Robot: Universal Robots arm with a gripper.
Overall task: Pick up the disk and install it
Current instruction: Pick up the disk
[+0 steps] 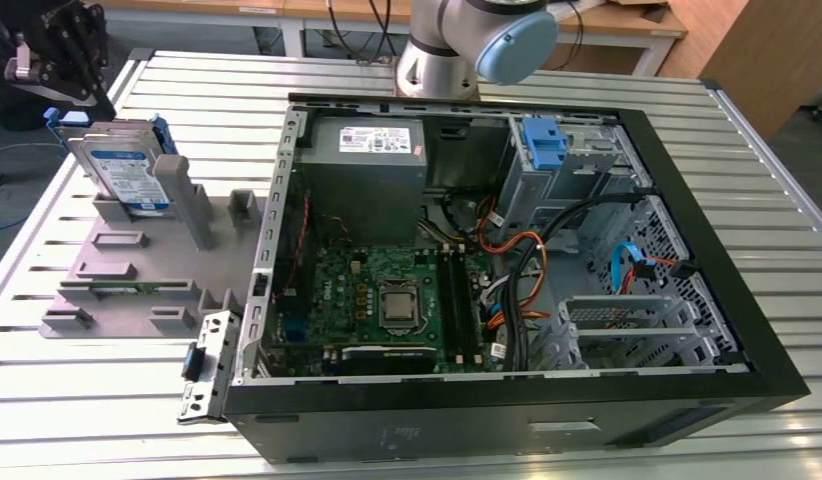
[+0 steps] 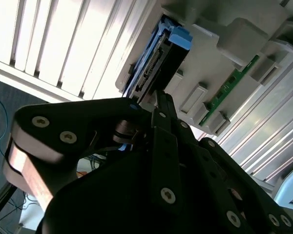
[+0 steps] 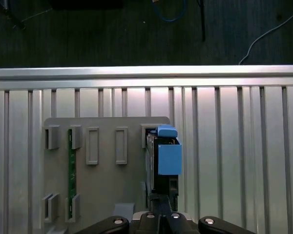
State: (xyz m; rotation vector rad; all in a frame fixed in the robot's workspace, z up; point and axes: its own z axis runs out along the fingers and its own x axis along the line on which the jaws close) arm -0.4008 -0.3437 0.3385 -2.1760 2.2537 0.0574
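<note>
Hovering near the upright disk (image 1: 118,148), fingers (image 2: 162,122) pressed together, white-and-blue label (image 1: 134,185) illegible, grey holder (image 1: 131,275) beneath.

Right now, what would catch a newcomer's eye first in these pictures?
The open computer case dominates the exterior view, its green motherboard and tangle of cables laid bare. At the exterior view's left, the disk with its bright blue frame stands on edge in a grey holder. The black hand is poised close to the disk's upper end.

Exterior view: high, angled down, wide over table (image 1: 384,70). Both wrist views: close, sharing disk (image 3: 167,158) (image 2: 154,68) and holder (image 3: 107,190) (image 2: 234,39).
</note>
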